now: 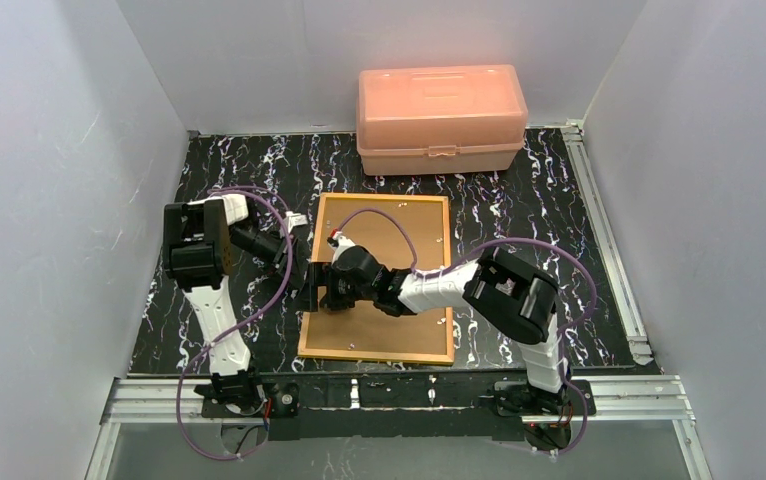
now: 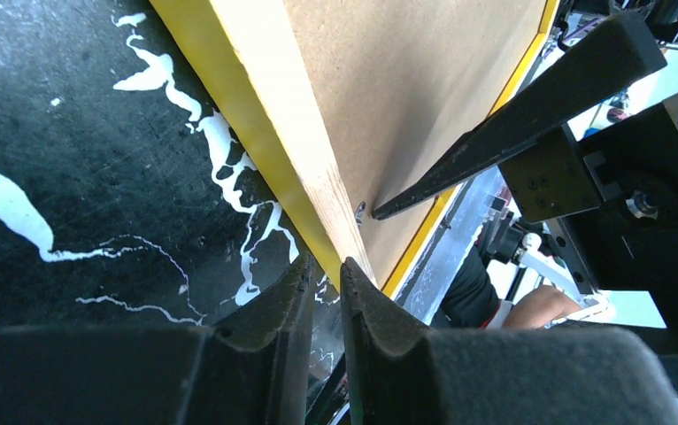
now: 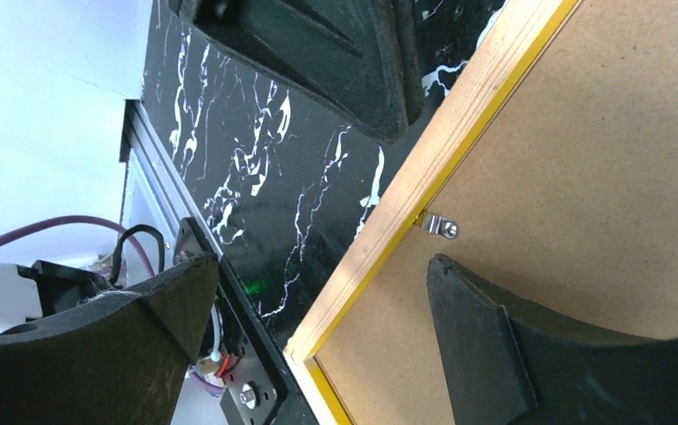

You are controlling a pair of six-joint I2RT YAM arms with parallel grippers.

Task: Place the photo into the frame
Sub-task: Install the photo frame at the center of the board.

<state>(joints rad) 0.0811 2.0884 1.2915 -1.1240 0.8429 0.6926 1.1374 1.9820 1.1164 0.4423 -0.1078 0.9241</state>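
The frame (image 1: 379, 335) lies back-up at the middle of the bench (image 1: 569, 210), brown board showing, its long axis running from the near edge towards the far edge. The photo is not to be seen in any view, and whether it sits under the board cannot be told. Right gripper (image 3: 322, 266): wide and empty, set across the frame's left rail, one finger over the board and the other over bare bench. A small metal clip (image 3: 442, 227) on that rail sits just ahead of the inner finger's tip. Left gripper (image 2: 325, 270): at a narrow slit, nothing seen between the fingers, tips just beside the same rail; contact cannot be told. Assessment: the clip is the next concern, and the right arm is the nearer.
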